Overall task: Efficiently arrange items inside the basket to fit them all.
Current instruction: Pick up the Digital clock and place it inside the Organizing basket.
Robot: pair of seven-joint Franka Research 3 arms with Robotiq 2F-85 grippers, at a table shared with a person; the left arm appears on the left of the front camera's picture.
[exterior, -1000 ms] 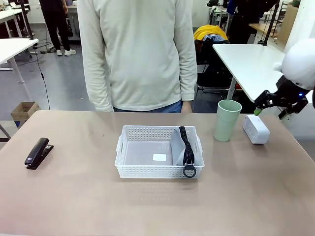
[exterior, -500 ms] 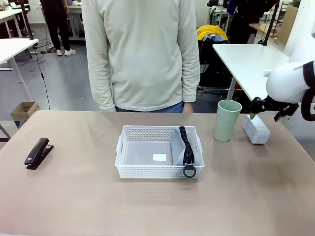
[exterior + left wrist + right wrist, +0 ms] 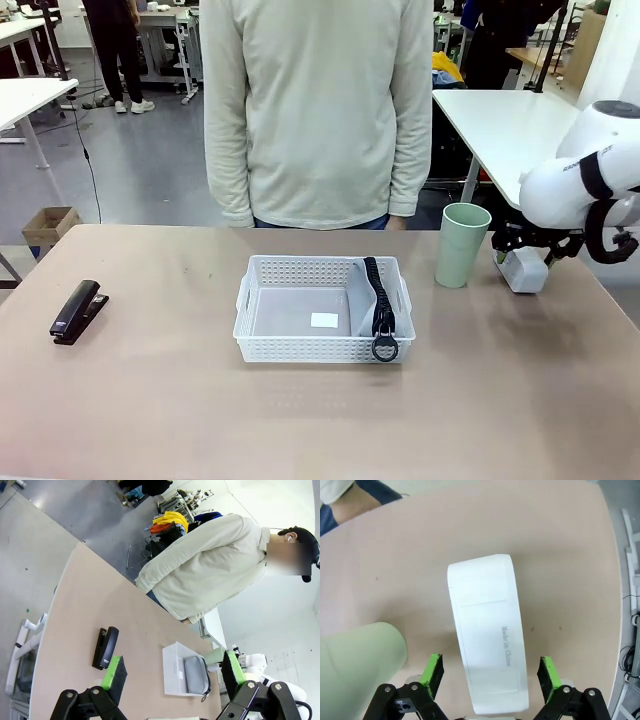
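Straddling small white box (image 3: 487, 630), right gripper (image 3: 491, 669) spread

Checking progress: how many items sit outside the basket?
3: black stapler far left on the table; pale green cup right of the basket; small white box beside the cup, between the fingers of the open right claw.

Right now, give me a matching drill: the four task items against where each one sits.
Items:
1. grey pouch
2. black stapler
3. pale green cup
4. small white box

Places:
A. upright on the table, just right of the basket
B. on the table, between the open jaws of the right end effector
C. inside the basket, at its right end
D. on the table, far left of the basket

Pairs: 1-C, 2-D, 3-A, 4-B
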